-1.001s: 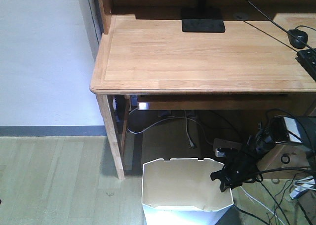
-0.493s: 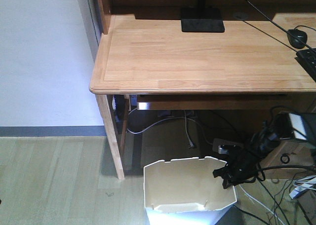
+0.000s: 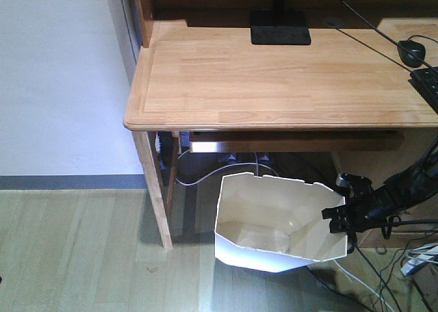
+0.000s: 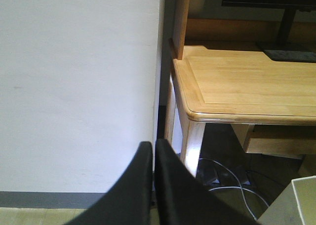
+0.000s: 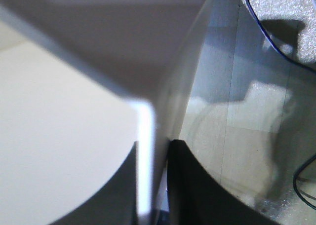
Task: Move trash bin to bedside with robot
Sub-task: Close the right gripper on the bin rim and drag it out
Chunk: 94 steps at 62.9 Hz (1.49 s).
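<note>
The trash bin (image 3: 260, 249) has lifted and swung right since a moment ago. It now hangs tilted, mouth toward the camera, over the floor (image 3: 68, 250) under the worktop's (image 3: 274, 72) front edge. The right claw (image 3: 339, 222) pinches the bin's right rim wall. The left claw (image 4: 152, 148) is closed on nothing, facing the white wall (image 4: 74, 87).

The right gripper (image 5: 154, 151) pinches the trash bin (image 5: 74, 136) by its white wall, above pale floor (image 5: 247, 136) and a cable (image 5: 256, 18).
</note>
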Motion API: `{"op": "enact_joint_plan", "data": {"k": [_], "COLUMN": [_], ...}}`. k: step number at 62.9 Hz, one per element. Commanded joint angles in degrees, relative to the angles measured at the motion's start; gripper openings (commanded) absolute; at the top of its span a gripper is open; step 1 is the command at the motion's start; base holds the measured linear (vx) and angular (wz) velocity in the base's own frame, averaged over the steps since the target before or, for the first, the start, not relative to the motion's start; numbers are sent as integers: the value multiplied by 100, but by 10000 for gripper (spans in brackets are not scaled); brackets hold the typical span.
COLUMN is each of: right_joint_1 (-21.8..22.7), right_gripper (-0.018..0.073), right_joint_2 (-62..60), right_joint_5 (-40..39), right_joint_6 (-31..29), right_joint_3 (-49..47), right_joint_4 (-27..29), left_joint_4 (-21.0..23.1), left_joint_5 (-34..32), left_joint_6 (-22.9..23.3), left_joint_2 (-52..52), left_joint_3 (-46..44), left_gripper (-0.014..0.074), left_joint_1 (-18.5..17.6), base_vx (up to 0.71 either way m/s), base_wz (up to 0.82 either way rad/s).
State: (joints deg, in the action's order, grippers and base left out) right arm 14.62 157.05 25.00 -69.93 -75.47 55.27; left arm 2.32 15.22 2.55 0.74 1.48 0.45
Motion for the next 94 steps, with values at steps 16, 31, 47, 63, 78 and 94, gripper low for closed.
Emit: {"op": "enact_joint_plan", "data": {"k": [16,31,47,63,78,94], "right_joint_1": [1,1,1,1,1,1], "right_gripper": [-5,-5,-5,-5,-5,-5], "right_joint_2": [-1269,-1380,-1380,-1380,-1380,-1380], "right_joint_5": [1213,1433,1548,1535,1535,1535], "right_joint_6": [-562,-557,-539,-539,-539,-539], "right_joint_3": [881,934,934,934,934,934], "right_joint_4": [54,230,352,352,347,347], "left_joint_4": [25,25,25,25,25,25], "left_joint_5": [-390,-390,-390,-390,-390,-390], "left_joint_6": [32,32,32,32,32,32], "left_joint_2": [81,81,81,81,81,81], "left_joint_3": [107,107,107,107,107,107], "left_gripper": [-6,-6,-6,-6,-6,-6], "left_joint_1": [1,1,1,1,1,1], "base_vx": [0,0,0,0,0,0], "base_wz": [0,0,0,0,0,2]}}
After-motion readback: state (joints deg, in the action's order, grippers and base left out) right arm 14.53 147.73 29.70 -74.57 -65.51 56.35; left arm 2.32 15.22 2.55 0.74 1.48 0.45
